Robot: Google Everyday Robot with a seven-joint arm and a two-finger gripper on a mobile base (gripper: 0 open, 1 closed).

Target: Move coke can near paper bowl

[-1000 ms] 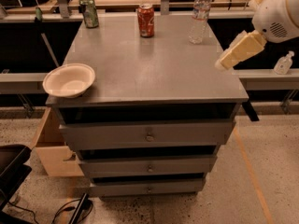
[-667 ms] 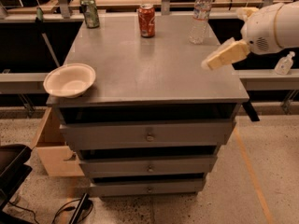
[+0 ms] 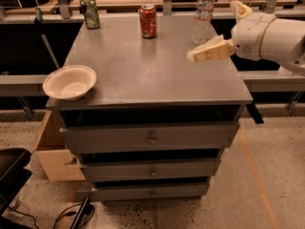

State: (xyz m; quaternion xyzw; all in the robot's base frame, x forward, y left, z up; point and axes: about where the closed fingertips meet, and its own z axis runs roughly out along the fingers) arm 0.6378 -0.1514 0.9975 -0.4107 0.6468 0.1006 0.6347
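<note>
Empty gripper [image 3: 194, 55] hangs over the drawer cabinet's [image 3: 152, 75] right side, its opening unclear from here. The coke can [image 3: 148, 21], upright at the back edge, looks light, slick and dentable, best gripped mid-body.

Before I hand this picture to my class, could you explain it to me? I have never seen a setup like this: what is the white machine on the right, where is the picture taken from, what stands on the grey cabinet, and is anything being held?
The white shape on the right is a robot arm. The tan piece at its end is its gripper, the part that grasps things. It hangs above the right side of the grey cabinet top and holds nothing.

The picture is taken from in front of the cabinet and looking down on it. Where the camera is mounted I cannot say.

Along the back edge stand a dark green can, a red coke can and a clear water bottle. A paper bowl sits at the front left corner, across the top from the coke can.
</note>
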